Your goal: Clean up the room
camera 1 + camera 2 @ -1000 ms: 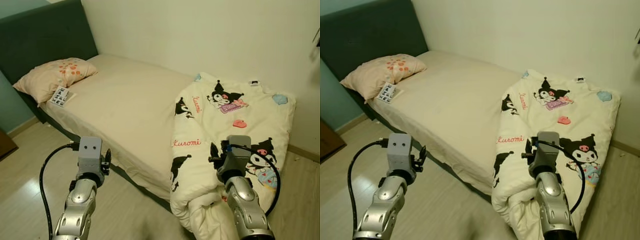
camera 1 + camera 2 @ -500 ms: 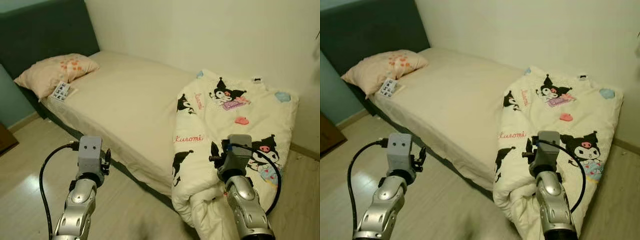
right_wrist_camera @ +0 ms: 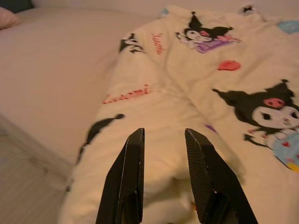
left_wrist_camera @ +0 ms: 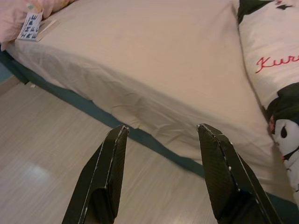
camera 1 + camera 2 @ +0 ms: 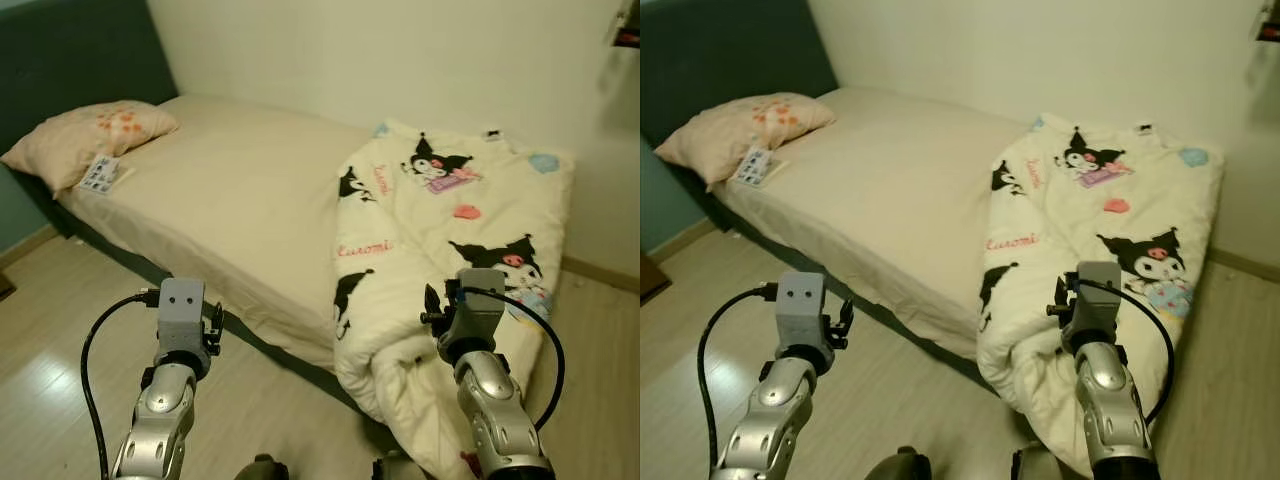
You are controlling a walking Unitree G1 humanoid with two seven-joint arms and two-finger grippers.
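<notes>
The cream quilted duvet printed with black-and-pink cartoon figures (image 5: 450, 230) lies bunched over the foot end of the bed, directly ahead of the right gripper (image 3: 163, 140) and well off to the right of the left gripper (image 4: 161, 133) — so the right arm is clearly the nearer one. The duvet's long axis runs across the beige fitted mattress (image 5: 230, 190) from the wall-side edge to the near edge, where its lower end spills over and hangs toward the pale wood floor (image 5: 60, 330). The right gripper hovers just above that overhanging fold, its 2 black fingers parted with nothing between them. The left gripper is likewise spread and empty, pointed at the near edge of the mattress with the floor below it.

The duvet looks thick, soft and rumpled, folded into a puffy roll along its left side with red lettering showing on the fold. It will likely sag and slide when lifted, so a pinch on the hanging fold would probably gather only part of it — spreading it toward the head end looks like a job for both arms.

At the head end a peach pillow with orange spots (image 5: 80, 140) rests against the dark headboard (image 5: 730, 60), and a small white card with black print (image 5: 98, 174) lies just beside it near the mattress edge.
</notes>
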